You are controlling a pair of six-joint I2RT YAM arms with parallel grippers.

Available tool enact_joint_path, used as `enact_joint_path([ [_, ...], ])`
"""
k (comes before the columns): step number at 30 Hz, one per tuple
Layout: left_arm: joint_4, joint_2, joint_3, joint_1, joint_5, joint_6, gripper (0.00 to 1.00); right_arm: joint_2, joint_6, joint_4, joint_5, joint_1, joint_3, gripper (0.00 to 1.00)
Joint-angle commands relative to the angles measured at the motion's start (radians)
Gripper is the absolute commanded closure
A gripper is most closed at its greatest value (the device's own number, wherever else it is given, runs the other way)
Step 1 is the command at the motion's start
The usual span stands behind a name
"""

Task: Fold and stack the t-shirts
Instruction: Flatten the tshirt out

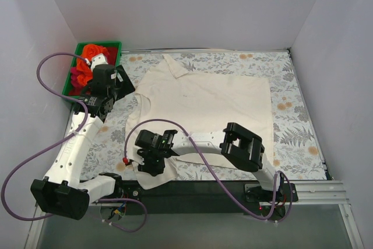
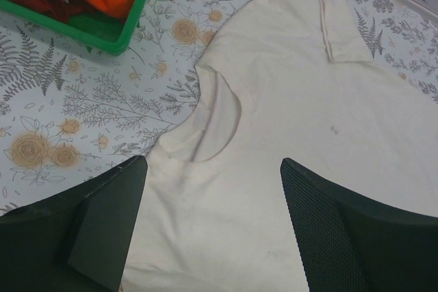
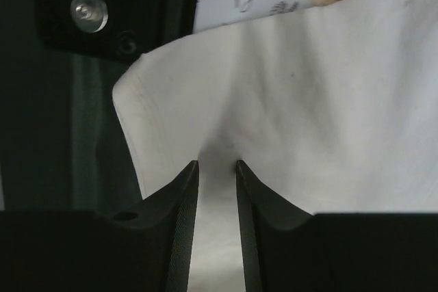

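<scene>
From above, a large cream cloth t-shirt (image 1: 215, 100) lies spread on my flower-patterned counter (image 1: 294, 123); a bright orange shirt (image 1: 93, 51) sits in a green plastic bin (image 1: 111, 43). Left wrist: my left claw (image 2: 213, 189) gapes over the cream neckline. Right wrist: my right claw (image 3: 217, 169) pinches the cream hem corner.

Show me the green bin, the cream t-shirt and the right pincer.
Green plastic bin (image 1: 115, 49), top view, right wall.
Large cream cloth t-shirt (image 1: 215, 100), top view, chest middle.
Right pincer (image 3: 216, 163), right wrist view, between fingertips.
</scene>
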Motion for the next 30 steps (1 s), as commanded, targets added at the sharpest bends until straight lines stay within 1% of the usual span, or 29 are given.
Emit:
enact_joint_path([
  [1, -0.012, -0.024, 0.034, 0.005, 0.022, -0.002, 0.27, 0.017, -0.056, -0.189, -0.105, 0.052, 0.025, 0.7],
  [5, -0.007, -0.043, 0.014, 0.005, 0.033, 0.004, 0.26, -0.012, -0.083, -0.227, -0.055, 0.07, 0.05, 0.7],
  [8, 0.012, -0.04, -0.012, 0.005, 0.05, 0.005, 0.26, -0.08, -0.065, -0.227, 0.0, 0.032, 0.062, 0.69],
  [9, 0.023, -0.031, -0.023, 0.005, 0.056, 0.004, 0.26, -0.121, -0.059, -0.227, 0.023, -0.005, 0.064, 0.68],
  [10, 0.035, -0.023, -0.035, 0.005, 0.077, -0.001, 0.26, -0.14, -0.05, -0.227, 0.078, -0.028, 0.067, 0.66],
  [11, 0.06, -0.012, -0.04, 0.005, 0.087, -0.004, 0.26, -0.181, -0.038, -0.227, 0.103, -0.087, 0.061, 0.64],
  [13, 0.089, 0.035, -0.046, 0.005, 0.11, -0.007, 0.26, -0.219, -0.016, -0.224, 0.154, -0.163, 0.045, 0.62],
  [14, 0.117, 0.057, -0.044, 0.005, 0.119, -0.003, 0.26, -0.248, -0.004, -0.224, 0.166, -0.253, 0.03, 0.61],
  [15, 0.128, 0.08, -0.04, 0.005, 0.122, -0.001, 0.26, -0.261, 0.018, -0.221, 0.177, -0.301, 0.022, 0.61],
  [16, 0.14, 0.138, -0.029, 0.005, 0.125, 0.001, 0.26, -0.272, 0.028, -0.22, 0.209, -0.35, 0.019, 0.61],
  [17, 0.163, 0.165, -0.008, 0.005, 0.131, 0.002, 0.26, -0.279, 0.038, -0.218, 0.226, -0.446, 0.019, 0.6],
  [19, 0.187, 0.234, 0.026, 0.005, 0.146, 0.002, 0.26, -0.292, 0.07, -0.21, 0.278, -0.545, 0.034, 0.52],
  [20, 0.209, 0.306, 0.044, 0.005, 0.156, 0.001, 0.26, -0.289, 0.084, -0.207, 0.281, -0.595, 0.047, 0.52],
  [21, 0.215, 0.345, 0.096, 0.005, 0.169, -0.007, 0.26, -0.276, 0.102, -0.203, 0.286, -0.696, 0.073, 0.52],
  [22, 0.221, 0.38, 0.122, 0.005, 0.177, -0.013, 0.26, -0.272, 0.158, -0.178, 0.307, -0.747, 0.083, 0.52],
  [23, 0.232, 0.461, 0.155, 0.005, 0.183, -0.018, 0.26, -0.26, 0.182, -0.161, 0.307, -0.839, 0.091, 0.52],
  [25, 0.246, 0.54, 0.237, 0.005, 0.194, -0.029, 0.26, -0.246, 0.238, -0.109, 0.335, -0.922, 0.108, 0.52],
  [26, 0.259, 0.575, 0.264, 0.005, 0.197, -0.032, 0.26, -0.24, 0.287, -0.088, 0.333, -0.992, 0.11, 0.53],
  [27, 0.266, 0.648, 0.322, 0.005, 0.2, -0.036, 0.28, -0.227, 0.311, -0.071, 0.332, -1.023, 0.111, 0.53],
  [29, 0.279, 0.715, 0.376, 0.005, 0.208, -0.053, 0.29, -0.204, 0.34, -0.02, 0.333, -1.095, 0.111, 0.54],
  [30, 0.281, 0.783, 0.432, 0.005, 0.219, -0.059, 0.3, -0.197, 0.345, -0.002, 0.336, -1.114, 0.111, 0.54],
])
